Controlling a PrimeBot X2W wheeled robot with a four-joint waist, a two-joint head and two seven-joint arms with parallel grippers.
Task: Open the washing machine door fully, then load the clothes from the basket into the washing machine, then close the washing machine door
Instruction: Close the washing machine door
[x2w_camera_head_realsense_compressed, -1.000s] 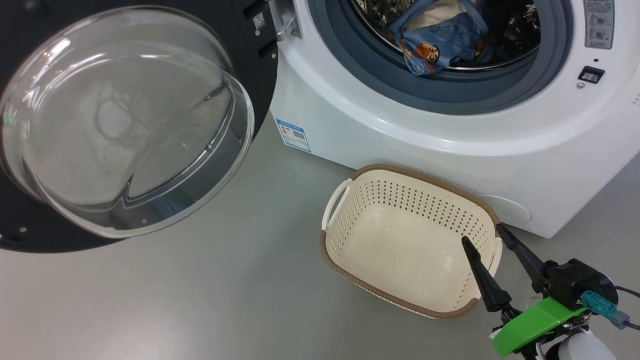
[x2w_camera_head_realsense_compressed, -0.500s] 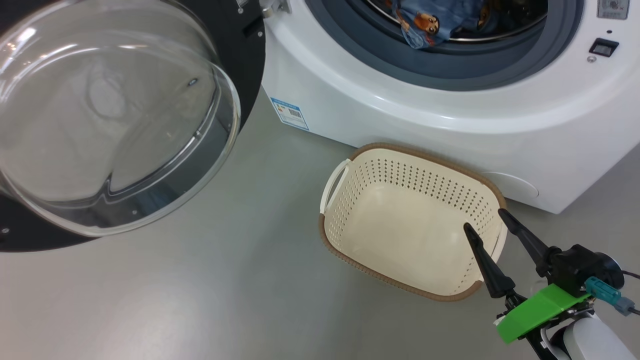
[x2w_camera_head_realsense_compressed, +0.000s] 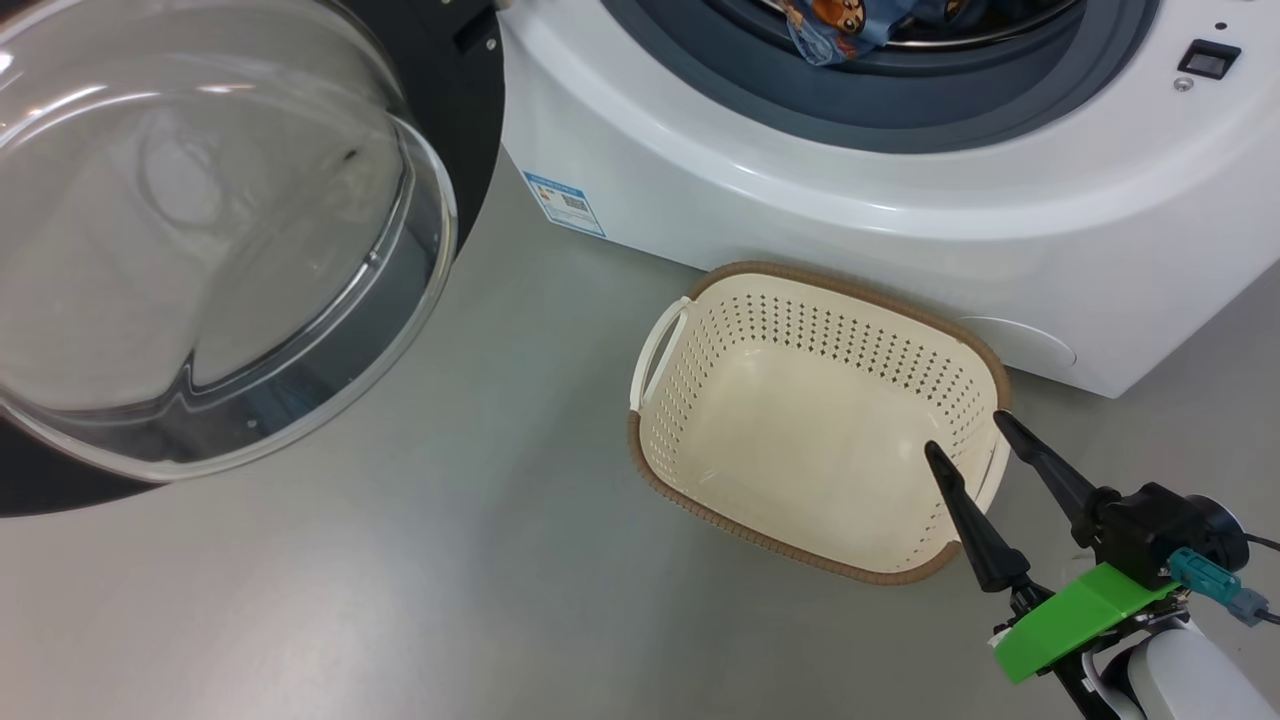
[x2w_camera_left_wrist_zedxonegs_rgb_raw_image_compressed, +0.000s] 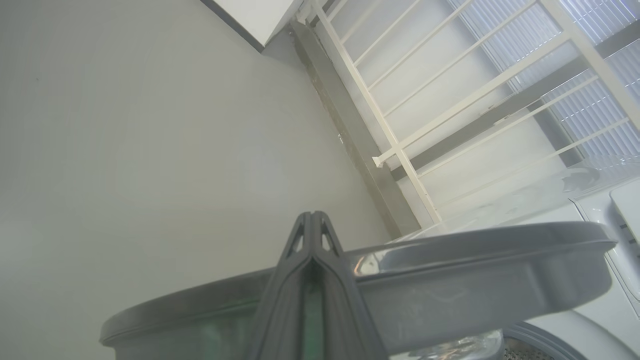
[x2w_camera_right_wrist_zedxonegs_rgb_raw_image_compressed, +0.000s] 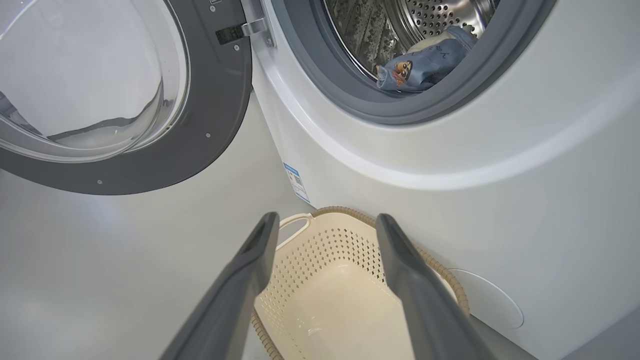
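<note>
the open washing machine door (x2w_camera_head_realsense_compressed: 200, 230) blocks the left side, but the floor (x2w_camera_head_realsense_compressed: 450, 560) between it and the basket (x2w_camera_head_realsense_compressed: 800, 330) is free.

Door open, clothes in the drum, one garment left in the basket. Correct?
Not quite. The basket is empty, as the head view and the right wrist view show. The rest holds: the washing machine door is open and the clothes lie in the drum.
</note>
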